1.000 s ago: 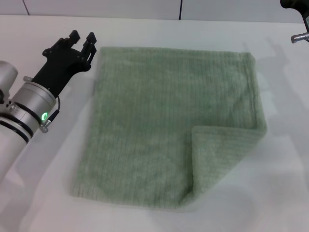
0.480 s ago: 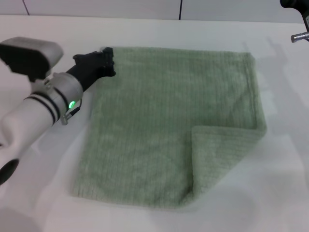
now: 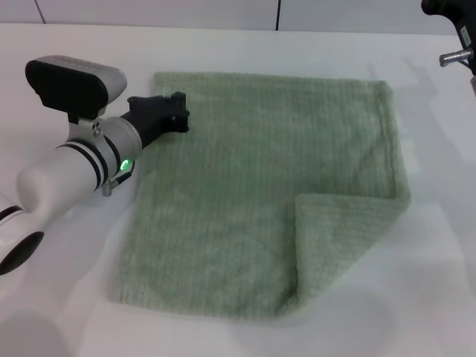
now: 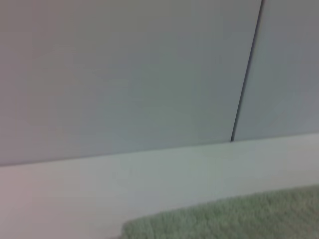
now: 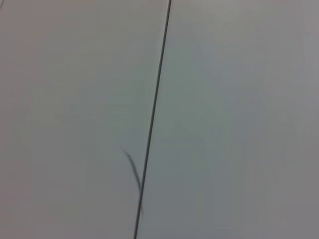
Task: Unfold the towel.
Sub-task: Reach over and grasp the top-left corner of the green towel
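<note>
The pale sage-green towel (image 3: 260, 163) lies flat on the white table (image 3: 59, 312) in the head view. Its near right corner (image 3: 342, 238) is folded over onto the cloth. My left gripper (image 3: 177, 113) is over the towel's far left part, just inside its left edge, with the wrist turned on its side. A strip of the towel's edge also shows in the left wrist view (image 4: 224, 219). My right gripper (image 3: 450, 18) is parked high at the far right corner, well off the towel, and only part of it shows.
A grey panelled wall (image 3: 223, 11) runs along the table's far edge. The right wrist view shows only wall panels (image 5: 224, 119) with a dark seam.
My left arm has swung right from beside the towel's far left corner to over the cloth, and its wrist has rolled so the camera housing faces up. The towel has not moved.
</note>
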{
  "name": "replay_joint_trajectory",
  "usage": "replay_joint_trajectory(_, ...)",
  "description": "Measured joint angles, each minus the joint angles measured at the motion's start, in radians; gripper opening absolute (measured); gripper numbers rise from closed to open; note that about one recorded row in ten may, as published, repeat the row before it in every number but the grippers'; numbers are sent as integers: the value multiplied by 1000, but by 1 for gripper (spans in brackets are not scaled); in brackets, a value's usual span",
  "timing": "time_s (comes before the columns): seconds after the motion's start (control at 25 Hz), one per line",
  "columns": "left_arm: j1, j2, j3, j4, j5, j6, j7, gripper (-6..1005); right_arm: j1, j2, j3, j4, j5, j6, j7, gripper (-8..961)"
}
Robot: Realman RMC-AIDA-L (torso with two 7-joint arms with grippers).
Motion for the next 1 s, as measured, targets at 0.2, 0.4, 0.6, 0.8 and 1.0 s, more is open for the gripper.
replay_joint_trajectory(0.2, -19, 0, 14, 6, 0, -61, 0, -2, 0, 0, -6, -2, -1, 1, 42, 701)
replay_joint_trajectory(0.4, -23, 0, 15, 7, -2, -92, -1, -2, 1, -2, -23, -15, -2, 39, 132, 701)
replay_joint_trajectory(0.6, -25, 0, 14, 7, -5, -100, -1, -2, 7, -14, -12, -100, -64, 208, 256, 700)
replay_joint_trajectory(0.8, -25, 0, 8, 5, -6, -101, -1, -2, -14, -36, 17, -275, -205, 419, 374, 700)
replay_joint_trajectory(1.0, -21, 0, 6, -2, -6, -101, -1, -2, -25, -56, 53, -482, -434, 693, 583, 700)
